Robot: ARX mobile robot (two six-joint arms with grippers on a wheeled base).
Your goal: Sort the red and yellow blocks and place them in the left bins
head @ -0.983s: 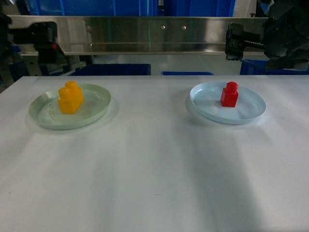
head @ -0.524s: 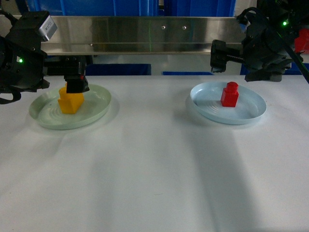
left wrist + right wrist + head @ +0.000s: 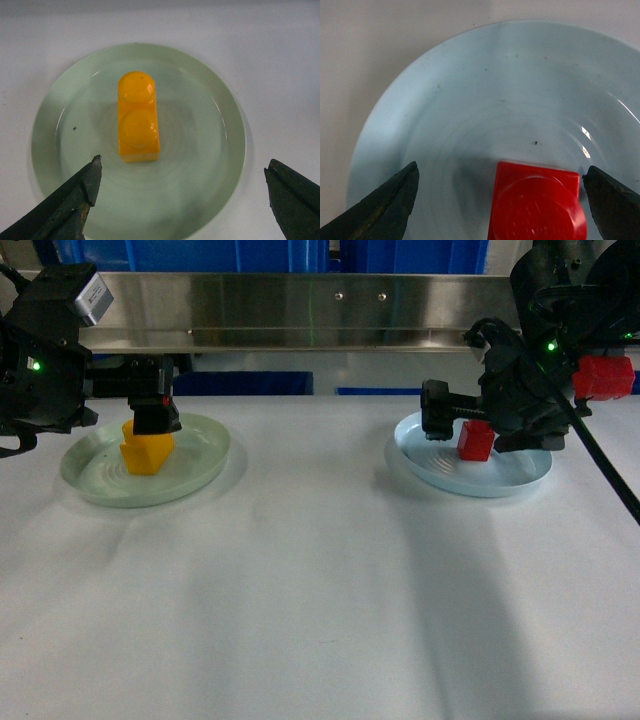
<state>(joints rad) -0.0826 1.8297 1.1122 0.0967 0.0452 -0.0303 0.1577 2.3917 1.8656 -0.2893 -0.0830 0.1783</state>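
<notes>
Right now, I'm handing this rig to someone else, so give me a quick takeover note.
Left hand: open, poised over the yellow block, which sits on the green plate.
Right hand: open, straddling the red block on the pale blue plate, not closed on it.
Done: neither block grasped or binned.
Left: close on each block, lift, and carry both to the blue bins behind the table.

Yellow block (image 3: 138, 117) and red block (image 3: 536, 205) sit upright on plates.
</notes>
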